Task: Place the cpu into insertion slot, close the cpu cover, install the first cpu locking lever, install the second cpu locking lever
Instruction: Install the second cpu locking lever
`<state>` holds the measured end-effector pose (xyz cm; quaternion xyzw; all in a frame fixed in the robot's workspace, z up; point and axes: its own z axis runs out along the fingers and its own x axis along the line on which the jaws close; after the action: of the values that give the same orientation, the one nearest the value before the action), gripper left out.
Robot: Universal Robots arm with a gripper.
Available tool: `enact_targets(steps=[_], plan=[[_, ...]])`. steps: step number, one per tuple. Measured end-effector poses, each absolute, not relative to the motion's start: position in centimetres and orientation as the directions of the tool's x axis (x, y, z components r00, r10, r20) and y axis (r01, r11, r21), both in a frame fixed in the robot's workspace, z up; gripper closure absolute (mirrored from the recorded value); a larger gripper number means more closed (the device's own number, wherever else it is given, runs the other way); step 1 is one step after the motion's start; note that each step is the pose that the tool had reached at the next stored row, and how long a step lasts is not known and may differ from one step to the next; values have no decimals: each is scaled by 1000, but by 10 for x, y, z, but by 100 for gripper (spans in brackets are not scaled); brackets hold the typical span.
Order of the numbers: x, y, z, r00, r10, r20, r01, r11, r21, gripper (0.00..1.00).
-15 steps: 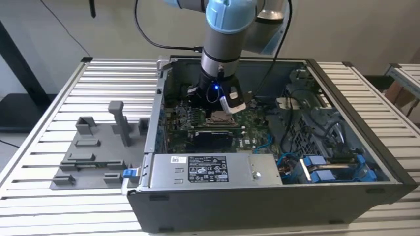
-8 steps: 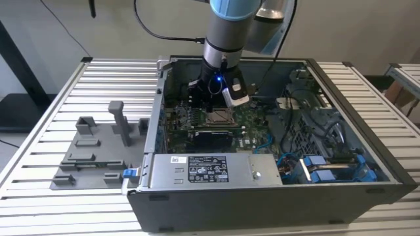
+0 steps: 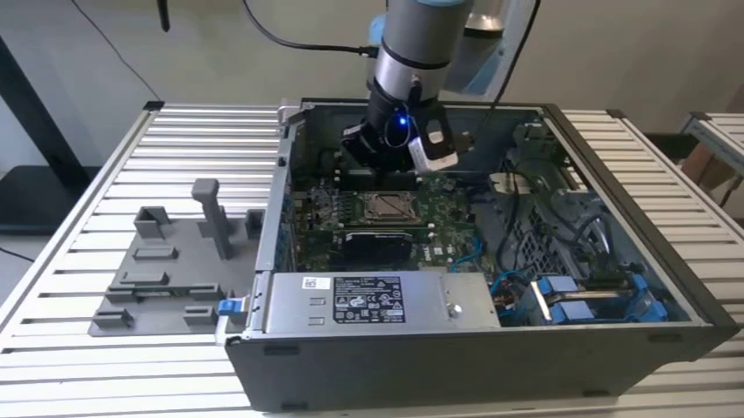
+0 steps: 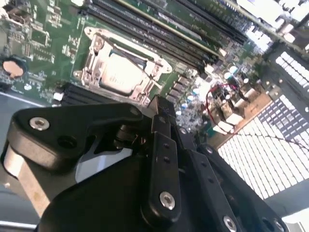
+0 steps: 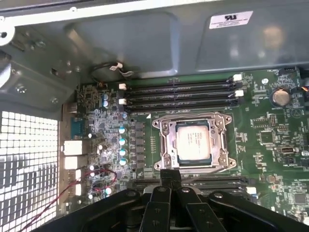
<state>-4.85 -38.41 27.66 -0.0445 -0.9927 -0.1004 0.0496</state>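
Observation:
The cpu (image 5: 193,141), a tan-grey square chip, lies in the insertion slot (image 5: 161,145) on the green motherboard. The cpu cover (image 5: 218,126), a silvery frame, lies flat around it, so the chip shows through its window. In the second wrist view the cpu (image 4: 120,76) and cover (image 4: 94,72) appear beyond my black fingers (image 4: 158,113). My gripper (image 5: 170,178) hangs above the board just beside the slot's edge, shut, with nothing between its fingers. In the exterior view my gripper (image 3: 378,157) is inside the open computer case, just beyond the insertion slot (image 3: 388,206).
The case walls (image 3: 279,200) ring the board. Long black memory slots (image 5: 178,94) run beside the socket, and a black block (image 3: 378,246) sits on its other side. Cables and blue parts (image 3: 570,296) fill the exterior view's right. A grey fixture (image 3: 174,261) stands on the slatted table.

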Motion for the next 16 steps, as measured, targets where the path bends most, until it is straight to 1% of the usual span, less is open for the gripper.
enact_targets(steps=[6, 10, 16], plan=[[-47, -385, 267, -991, 79, 110, 99, 976, 195, 89], [-44, -386, 265, -988, 72, 135, 98, 977, 192, 89], [-42, -387, 259, -989, 56, 138, 82, 978, 192, 89]])
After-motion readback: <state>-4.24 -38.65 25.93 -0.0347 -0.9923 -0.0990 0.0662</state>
